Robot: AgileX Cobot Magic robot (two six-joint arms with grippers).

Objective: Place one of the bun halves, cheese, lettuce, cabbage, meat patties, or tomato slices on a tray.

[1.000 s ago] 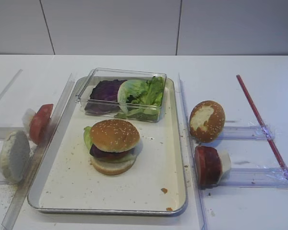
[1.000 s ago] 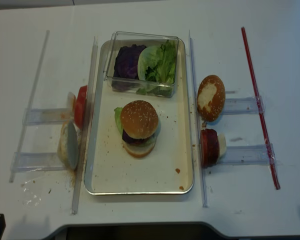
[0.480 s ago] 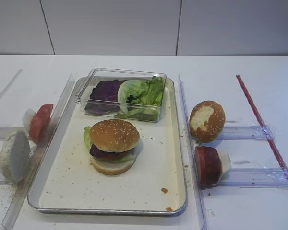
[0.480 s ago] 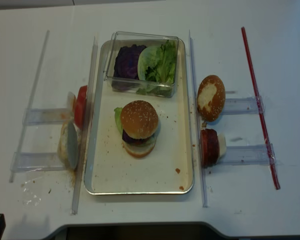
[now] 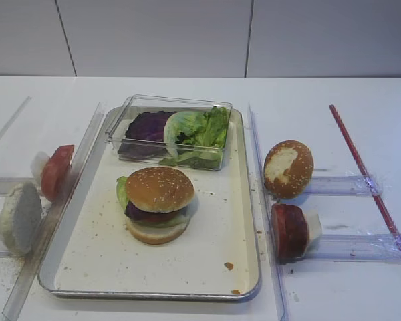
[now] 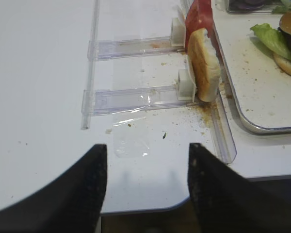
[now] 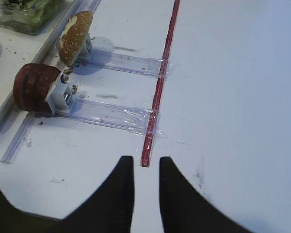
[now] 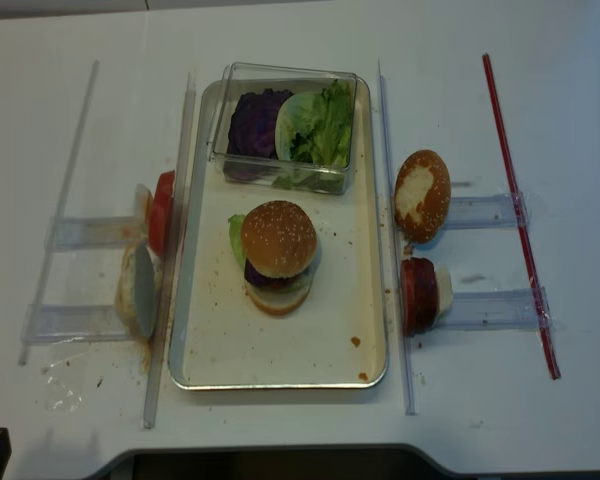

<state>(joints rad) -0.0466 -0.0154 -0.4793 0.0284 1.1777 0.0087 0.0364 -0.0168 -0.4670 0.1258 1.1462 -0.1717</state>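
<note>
Black right pincer (image 7: 146, 184) well above table, jaws nearly together, empty

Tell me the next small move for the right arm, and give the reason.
Probably none beyond holding back: the right gripper hangs over bare table, jaws nearly together and holding nothing, while the sesame bun top already caps the stacked burger on the tray. Otherwise, open and reach toward the meat patty in its holder.

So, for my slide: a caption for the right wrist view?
Nearly closed black claw over white table, near thin red strip and dark patty.
</note>
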